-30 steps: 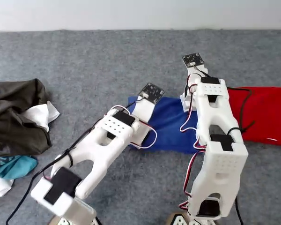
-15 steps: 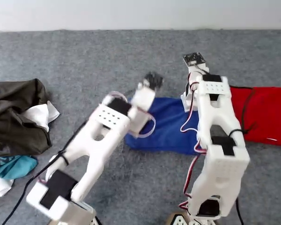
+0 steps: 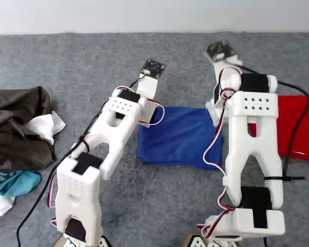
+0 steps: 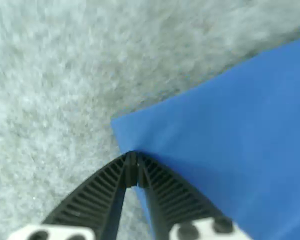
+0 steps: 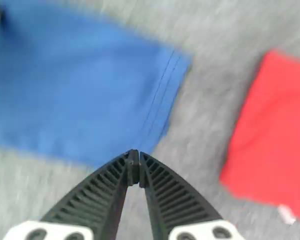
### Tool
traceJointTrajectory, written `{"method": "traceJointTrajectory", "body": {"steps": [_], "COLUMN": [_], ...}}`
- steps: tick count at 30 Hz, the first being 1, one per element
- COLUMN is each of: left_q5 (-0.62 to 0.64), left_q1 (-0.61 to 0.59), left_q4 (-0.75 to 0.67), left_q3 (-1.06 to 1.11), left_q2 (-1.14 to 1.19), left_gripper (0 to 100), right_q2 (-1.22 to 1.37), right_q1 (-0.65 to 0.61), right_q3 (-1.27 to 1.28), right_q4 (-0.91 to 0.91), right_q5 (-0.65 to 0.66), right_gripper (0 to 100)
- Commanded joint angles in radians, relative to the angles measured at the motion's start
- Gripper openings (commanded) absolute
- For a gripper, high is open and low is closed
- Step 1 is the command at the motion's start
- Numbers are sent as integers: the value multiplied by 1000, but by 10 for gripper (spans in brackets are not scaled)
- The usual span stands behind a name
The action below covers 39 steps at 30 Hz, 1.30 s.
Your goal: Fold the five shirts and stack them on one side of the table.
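Lying flat on the fuzzy grey table point(image 3: 92, 56), the blue shirt point(image 3: 177, 136) is a smooth folded rectangle at centre, with a red shirt point(image 3: 293, 126) at 3 o'clock and a crumpled clothes heap point(image 3: 18, 134) at 9. Left wrist: the ribbed left claw point(image 4: 132, 167), pressed together, meets the blue corner. Right wrist: the right claw point(image 5: 134, 167), also closed, hangs over the stitched blue hem.

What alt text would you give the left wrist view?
The left arm's black ribbed claw, its fingers closed together, points at the edge of a flat blue fabric shirt just beside one corner. The shirt lies on a grey felt-like table cover. Whether it grips the cloth is unclear.
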Motion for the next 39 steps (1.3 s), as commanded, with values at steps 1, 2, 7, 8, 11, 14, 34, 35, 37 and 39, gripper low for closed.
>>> {"method": "traceJointTrajectory", "body": {"steps": [1,2,7,8,11,14,34,35,37,39], "left_q5": [31,31,25,25,31,32,28,26,21,21], "left_q1": [-15,-15,-15,-15,-34,-46,-281,-305,-342,-356], "left_q4": [9,5,5,5,3,11,167,130,18,-146], "left_q3": [-87,-88,-91,-91,-93,-105,108,189,404,659], "left_q2": [15,20,23,23,25,29,-255,-290,-396,-540], "left_gripper": [12,12,12,12,12,12,10,10,10,10], "right_q2": [-45,-50,-42,-44,-51,-64,-690,-679,-645,-593], "right_q1": [-19,-21,-18,-19,-18,-27,45,25,-31,-97], "right_q3": [143,207,565,628,736,730,557,557,560,560], "right_q4": [-12,-45,-378,-455,-593,-562,13,13,2,-16], "right_q5": [26,28,31,31,31,31,-252,-315,-457,-595], "right_gripper": [9,9,9,9,9,12,240,264,302,337]}}
